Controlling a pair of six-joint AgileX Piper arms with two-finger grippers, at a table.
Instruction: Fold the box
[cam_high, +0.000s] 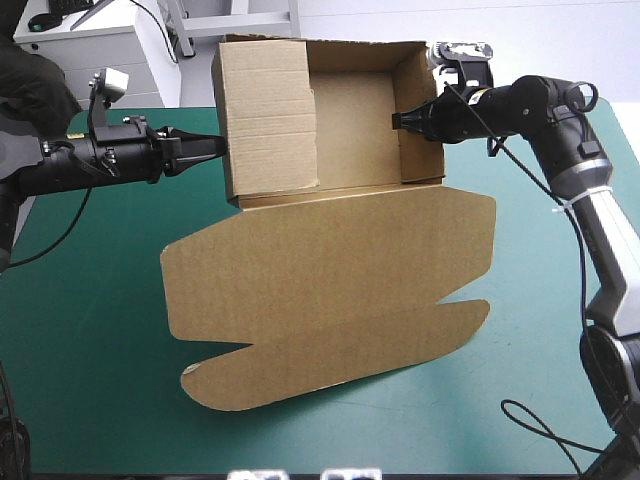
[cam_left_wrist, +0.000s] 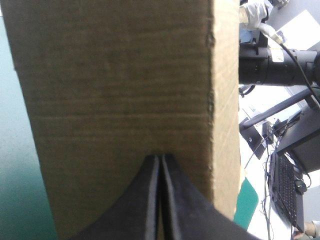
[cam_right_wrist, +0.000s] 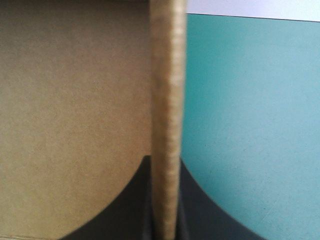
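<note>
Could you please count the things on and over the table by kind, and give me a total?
Brown cardboard box, walls raised, lid flat: 1
Grippers with black curved fingers: 2 (left gripper, right gripper)
Teal-green table cover: 1
Total: 4

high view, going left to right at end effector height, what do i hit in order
left end effector → box left wall → box floor → right end effector, shut on the right wall
</note>
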